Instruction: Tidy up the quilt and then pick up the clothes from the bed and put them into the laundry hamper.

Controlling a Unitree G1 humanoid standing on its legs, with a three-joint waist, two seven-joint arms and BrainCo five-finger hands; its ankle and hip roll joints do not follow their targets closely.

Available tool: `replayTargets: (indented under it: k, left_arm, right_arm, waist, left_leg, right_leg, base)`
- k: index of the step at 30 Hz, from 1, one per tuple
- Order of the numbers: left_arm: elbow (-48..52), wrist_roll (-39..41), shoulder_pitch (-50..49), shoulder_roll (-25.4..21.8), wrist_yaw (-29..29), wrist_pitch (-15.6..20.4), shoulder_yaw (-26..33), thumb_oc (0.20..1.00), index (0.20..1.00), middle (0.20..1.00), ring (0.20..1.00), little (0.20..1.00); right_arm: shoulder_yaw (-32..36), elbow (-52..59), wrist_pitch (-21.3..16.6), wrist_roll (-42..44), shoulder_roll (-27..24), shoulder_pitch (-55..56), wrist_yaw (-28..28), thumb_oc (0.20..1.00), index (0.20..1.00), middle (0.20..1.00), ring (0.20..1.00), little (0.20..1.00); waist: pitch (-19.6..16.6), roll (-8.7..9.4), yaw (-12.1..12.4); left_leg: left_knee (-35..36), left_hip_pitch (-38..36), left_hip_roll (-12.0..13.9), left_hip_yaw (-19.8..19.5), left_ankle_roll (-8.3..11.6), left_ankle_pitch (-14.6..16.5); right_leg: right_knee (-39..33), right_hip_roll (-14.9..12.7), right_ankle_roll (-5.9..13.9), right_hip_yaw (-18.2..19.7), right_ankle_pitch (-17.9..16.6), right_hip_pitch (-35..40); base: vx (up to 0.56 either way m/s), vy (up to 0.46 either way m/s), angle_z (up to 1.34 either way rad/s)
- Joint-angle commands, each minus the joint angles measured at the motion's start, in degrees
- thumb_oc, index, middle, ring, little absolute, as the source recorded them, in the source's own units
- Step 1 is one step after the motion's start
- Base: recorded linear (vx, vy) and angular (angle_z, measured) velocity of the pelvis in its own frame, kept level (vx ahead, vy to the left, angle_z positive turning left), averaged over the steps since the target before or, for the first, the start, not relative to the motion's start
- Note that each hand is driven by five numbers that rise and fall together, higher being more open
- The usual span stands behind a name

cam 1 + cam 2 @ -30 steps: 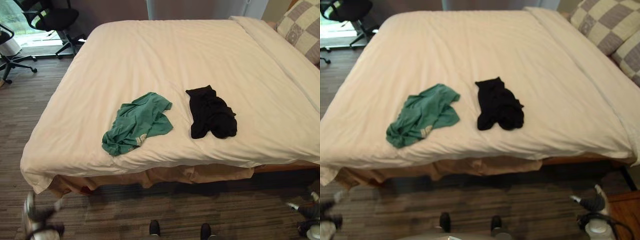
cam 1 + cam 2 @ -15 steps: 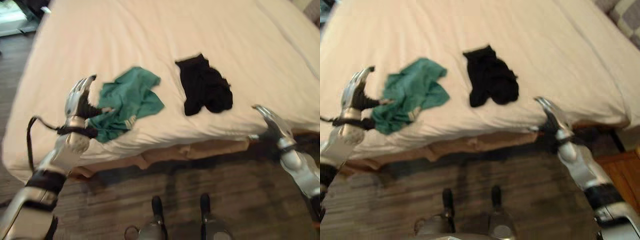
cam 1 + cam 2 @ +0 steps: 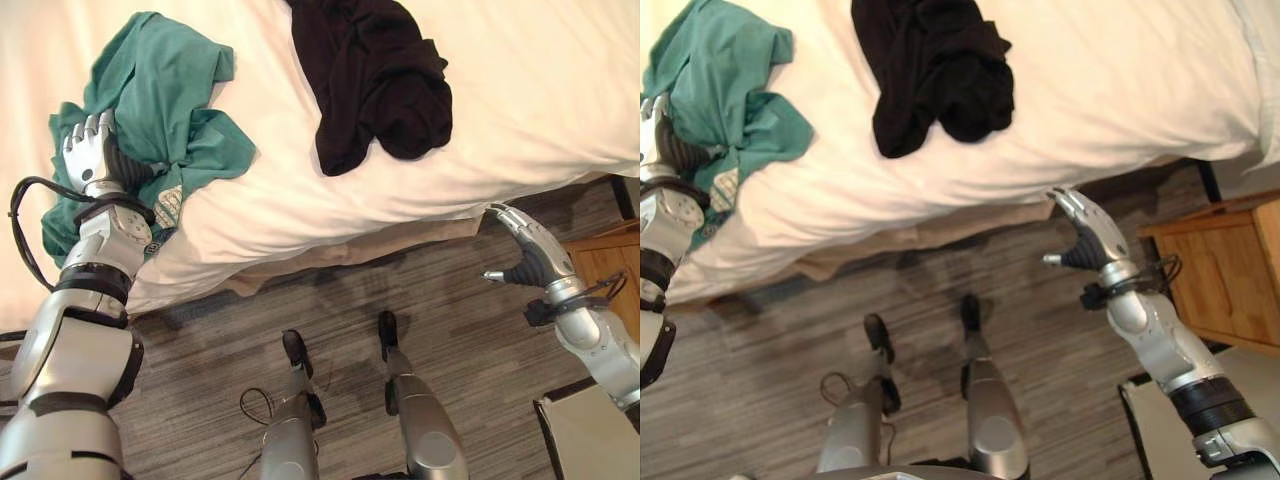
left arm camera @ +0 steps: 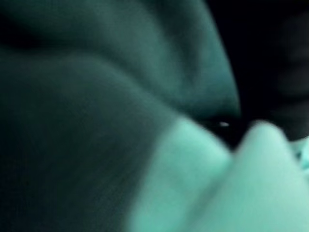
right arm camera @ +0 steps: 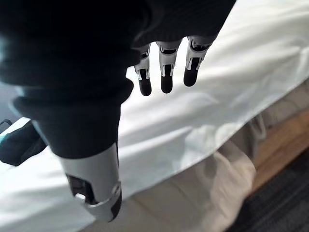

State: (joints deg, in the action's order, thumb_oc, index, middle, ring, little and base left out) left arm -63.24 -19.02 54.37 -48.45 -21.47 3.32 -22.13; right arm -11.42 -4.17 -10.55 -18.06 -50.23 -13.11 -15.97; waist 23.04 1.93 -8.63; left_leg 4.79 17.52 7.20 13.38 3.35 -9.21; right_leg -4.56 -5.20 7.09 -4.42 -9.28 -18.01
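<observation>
The quilt [image 3: 520, 90] is smooth, matt, cream-white cloth with soft folds along its hanging edge. The green garment [image 3: 160, 95] is thin, matt, creased fabric; the black garment [image 3: 375, 75] is a softer, matt, light-absorbing cloth, bunched in folds. The left hand [image 3: 88, 152] and right hand [image 3: 1085, 235] show glossy silver metal-like fingers with matt dark tips and ribbed, dull black covers. The floor [image 3: 200, 400] looks like streaked grey wood-grain planks with a low sheen. A wooden bedside cabinet [image 3: 1225, 265] is smooth, warm-toned, satin-finished.

Even indoor light (soft shadows under bed); left wrist view blurred.
</observation>
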Motion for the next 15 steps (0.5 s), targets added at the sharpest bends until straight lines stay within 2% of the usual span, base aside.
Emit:
replayTargets:
  k: [1, 3, 4, 5, 6, 8, 10, 13, 15]
  left_arm:
    - [-2.8, -1.8, -7.3, 4.8, 5.9, -1.2, 0.7, 0.200, 0.200, 0.200, 0.200, 0.200]
    - [1.1, 2.0, -13.1, 8.3, 6.0, 0.2, 2.2, 0.200, 0.200, 0.200, 0.200, 0.200]
    - [1.3, 2.0, -13.5, 8.2, 6.0, 0.1, 2.7, 0.200, 0.200, 0.200, 0.200, 0.200]
    - [10.5, 7.4, -22.0, 11.3, 6.3, 2.5, 4.3, 0.200, 0.200, 0.200, 0.200, 0.200]
    - [10.5, 7.4, -22.1, 11.3, 6.3, 2.5, 4.5, 0.200, 0.200, 0.200, 0.200, 0.200]
    - [18.4, 13.2, -31.3, 14.2, 7.4, 5.6, 6.0, 0.200, 0.200, 0.200, 0.200, 0.200]
    - [29.5, 20.3, -43.6, 15.8, 9.7, 9.1, 8.3, 0.200, 0.200, 0.200, 0.200, 0.200]
    - [40.8, 31.8, -53.5, 15.8, 14.8, 13.5, 10.4, 0.200, 0.200, 0.200, 0.200, 0.200]
    - [45.5, 36.4, -56.9, 15.1, 17.1, 14.9, 11.0, 0.200, 0.200, 0.200, 0.200, 0.200]
  right_arm:
    - [4.5, 1.9, 0.5, -2.1, -3.1, -7.9, -5.0, 1.000, 1.000, 1.000, 1.000, 1.000]
    - [1.1, -0.2, 1.2, -1.9, -4.2, -14.3, -5.7, 1.000, 1.000, 1.000, 1.000, 1.000]
    - [0.4, -0.6, 1.2, -1.9, -4.3, -15.0, -5.8, 1.000, 1.000, 1.000, 1.000, 1.000]
    - [-4.8, -4.8, 2.3, -1.5, -6.8, -23.4, -6.2, 1.000, 1.000, 1.000, 1.000, 1.000]
    - [-5.2, -5.0, 2.3, -1.5, -6.8, -23.7, -6.3, 1.000, 1.000, 1.000, 1.000, 1.000]
    - [-9.8, -11.4, 3.8, -0.6, -7.9, -30.8, -6.0, 1.000, 1.000, 1.000, 1.000, 1.000]
    - [-19.6, -24.6, 4.9, 1.6, -10.6, -43.5, -4.8, 1.000, 1.000, 1.000, 1.000, 1.000]
    - [-26.6, -37.4, 5.0, 4.7, -10.8, -52.1, -3.2, 1.000, 1.000, 1.000, 1.000, 1.000]
    - [-29.9, -44.9, 5.3, 4.8, -10.6, -55.5, -1.4, 1.000, 1.000, 1.000, 1.000, 1.000]
  waist:
    - [-2.4, 3.92, 2.6]
    - [-2.3, 3.84, 3.7]
    - [-2.5, 3.83, 3.3]
    - [-2.2, 3.61, 5.3]
    - [-2.3, 3.58, 5.1]
    - [-2.0, 3.30, 7.6]
    - [-2.0, 2.48, 10.1]
    - [-1.6, 0.89, 12.8]
    - [-1.4, -0.20, 14.7]
  left_leg:
    - [0.2, -2.3, 1.3, -0.3, 3.87, 2.1]
    - [0.2, -2.1, 1.2, -0.7, 4.09, 2.0]
    - [0.2, -1.8, 1.1, -0.7, 4.04, 1.6]
    - [0.2, -1.4, 1.1, -1.3, 4.37, 1.3]
    - [0.2, -1.3, 1.0, -1.3, 4.36, 1.3]
    - [0.2, -1.0, 1.0, -1.9, 4.75, 1.2]
    - [0.2, 0.3, 0.8, -2.9, 5.17, 0.3]
    - [0.2, 1.5, 0.5, -4.4, 5.56, -0.5]
    - [0.2, 2.0, 0.4, -5.4, 5.89, -0.9]
  right_leg:
    - [-0.4, -2.0, 4.50, -2.7, -3.8, -2.0]
    - [-0.4, -2.1, 4.30, -3.0, -3.7, -1.8]
    - [-0.4, -2.2, 4.24, -3.0, -3.9, -2.1]
    - [-0.4, -2.2, 3.96, -3.4, -3.9, -2.0]
    - [-0.4, -2.3, 3.96, -3.5, -3.9, -2.1]
    - [-0.4, -2.4, 3.78, -4.1, -3.6, -1.9]
    - [-0.4, -2.7, 3.36, -5.5, -3.7, -2.1]
    - [-0.4, -2.9, 2.99, -7.2, -3.6, -2.0]
    - [-0.4, -3.0, 2.83, -8.3, -3.3, -1.8]
  base:
    - [0.01, -0.062, 0.02]
    - [0.01, -0.068, 0.01]
    - [0.01, -0.091, 0.04]
    - [0.01, -0.065, 0.08]
    - [0.02, -0.091, 0.19]
    - [0.02, -0.062, 0.23]
    - [0.02, -0.092, 0.10]
    - [0.02, -0.081, 0.26]
    - [0.00, -0.085, 0.40]
